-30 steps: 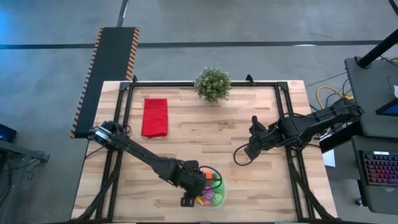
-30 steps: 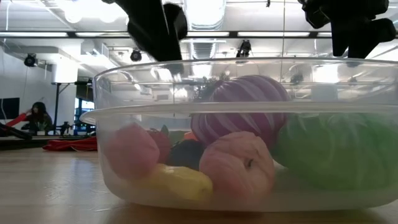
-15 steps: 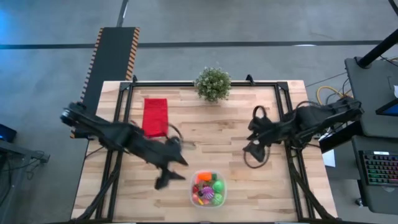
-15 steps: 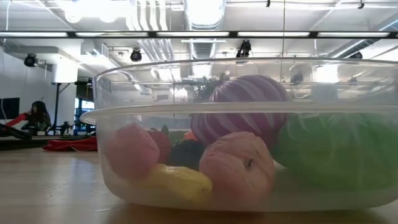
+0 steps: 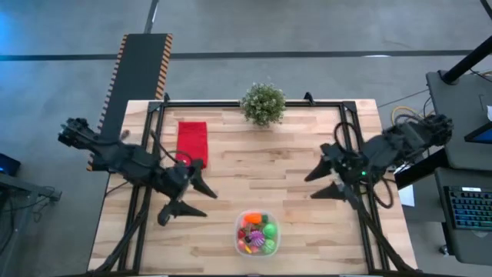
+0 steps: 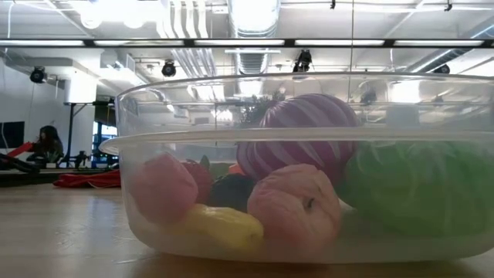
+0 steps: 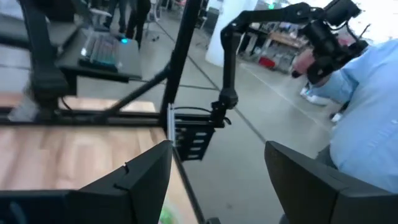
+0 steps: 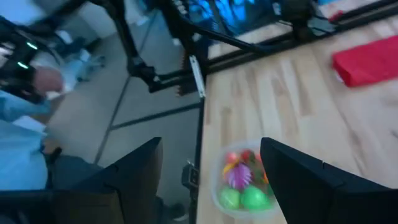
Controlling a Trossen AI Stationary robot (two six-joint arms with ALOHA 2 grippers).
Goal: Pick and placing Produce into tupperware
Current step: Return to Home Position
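The left gripper (image 5: 203, 202) has its jaws spread wide with nothing between them; the left wrist view shows both dark fingers (image 7: 142, 182) far apart with table and floor past them. It hangs over the left half of the table (image 5: 261, 165), on the near side of the red cloth (image 5: 191, 143) and to the left of the tupperware (image 5: 237, 231), clear of it. The right gripper (image 5: 310, 188) likewise has its jaws wide and empty, over the right half of the table and well apart from the tub, which shows between its fingers (image 8: 134, 175) in the right wrist view

The tupperware stands about midway along the table edge opposite the potted plant (image 5: 263, 103). The produce (image 5: 257, 231) all lies inside it. Through the clear wall (image 6: 154, 116) the low view shows a purple striped piece (image 6: 309, 123) on top, a pink peach (image 6: 293, 207) and a yellow piece (image 6: 220, 224) at the front, a second pink piece (image 6: 158, 185) at one side and a green ball (image 6: 417, 185) at the other

A person in a light blue sleeve (image 7: 367, 118) stands beyond the table
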